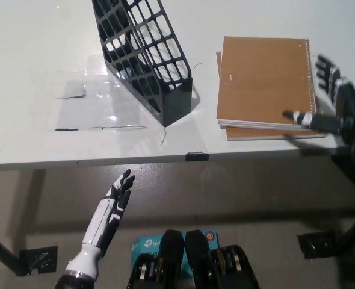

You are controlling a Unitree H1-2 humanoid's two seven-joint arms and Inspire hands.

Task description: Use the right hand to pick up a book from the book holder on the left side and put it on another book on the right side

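The black book holder [142,57] runs off the top of the frame, so its upper part is cut away, and through the mesh it is hard to tell what sits inside. Just right of the holder, with a strip of bare white table [33,54] between them, lie two brown spiral notebooks stacked: the top book [265,79] sits squarely on the lower book [274,133], which peeks out along the near, left and right edges. The right hand [337,108] hovers at the stack's right edge, fingers spread apart and holding nothing; one fingertip [292,115] reaches over the stack's near right corner, though contact is hard to judge. The stack lies close to the table's front edge. Left of the holder the tabletop is broad, with clear tape strips [87,111]. The left hand [108,218] rests below the table's front edge, fingers straight, close together, empty.
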